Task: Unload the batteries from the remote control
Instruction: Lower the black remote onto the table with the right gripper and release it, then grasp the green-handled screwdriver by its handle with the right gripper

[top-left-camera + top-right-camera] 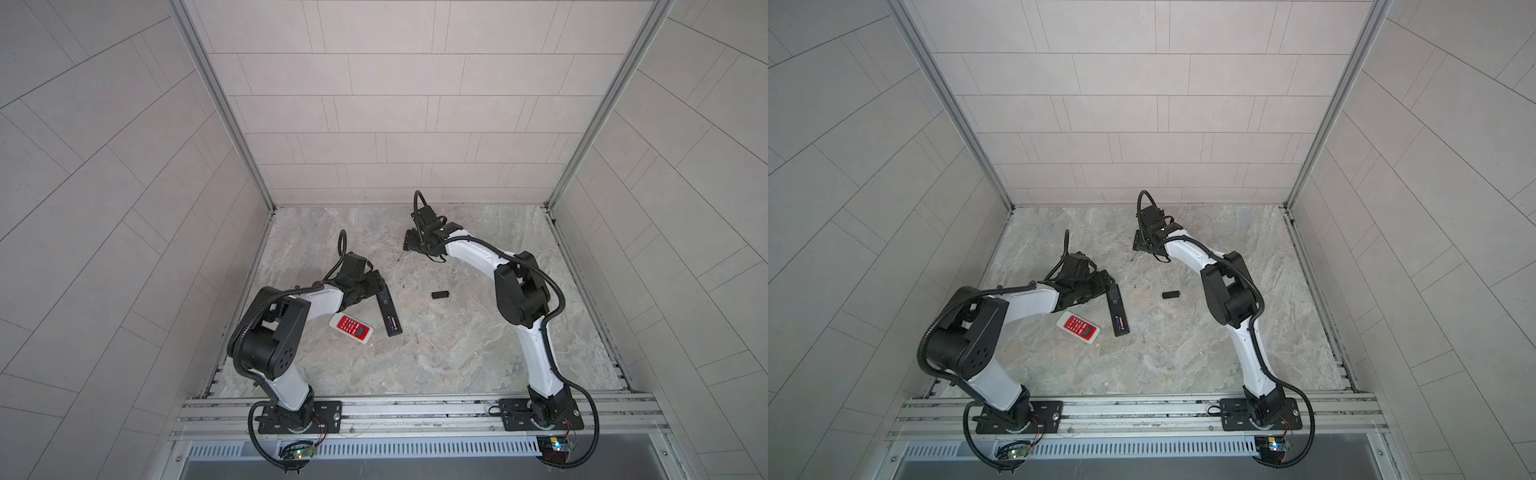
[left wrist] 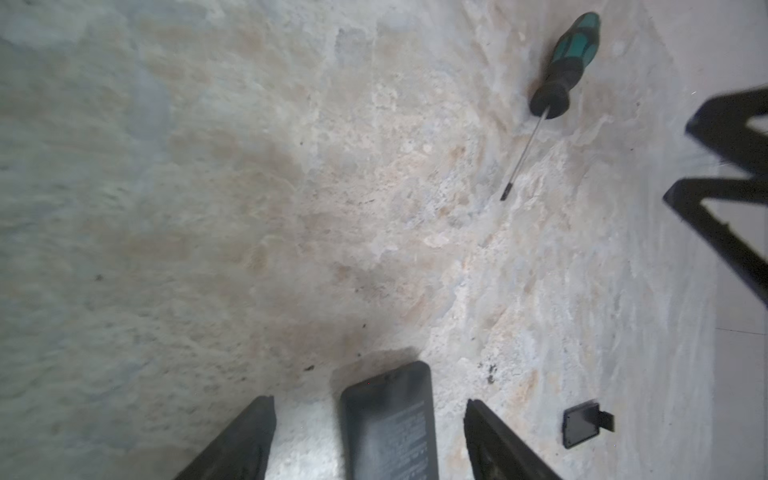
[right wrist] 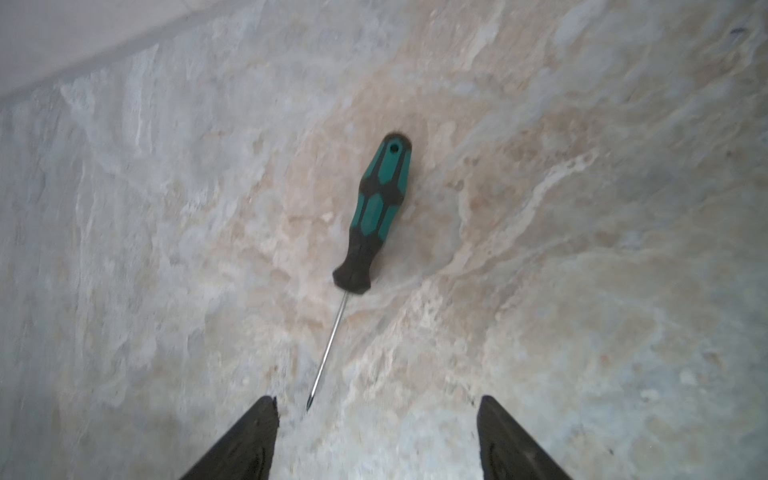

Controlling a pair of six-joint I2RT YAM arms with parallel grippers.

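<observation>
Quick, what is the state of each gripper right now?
Left gripper: open, the black remote end lies between the jaws, not gripped.
Right gripper: open, empty; the screwdriver lies ahead of it.

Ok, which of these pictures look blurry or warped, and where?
Left wrist view: the black remote, very close, is soft, and the table looks smeared. Right wrist view: the screwdriver is fairly sharp, the right gripper blurred. Both top views: wall tile lines bow from the wide lens; light even, shadows faint.
</observation>
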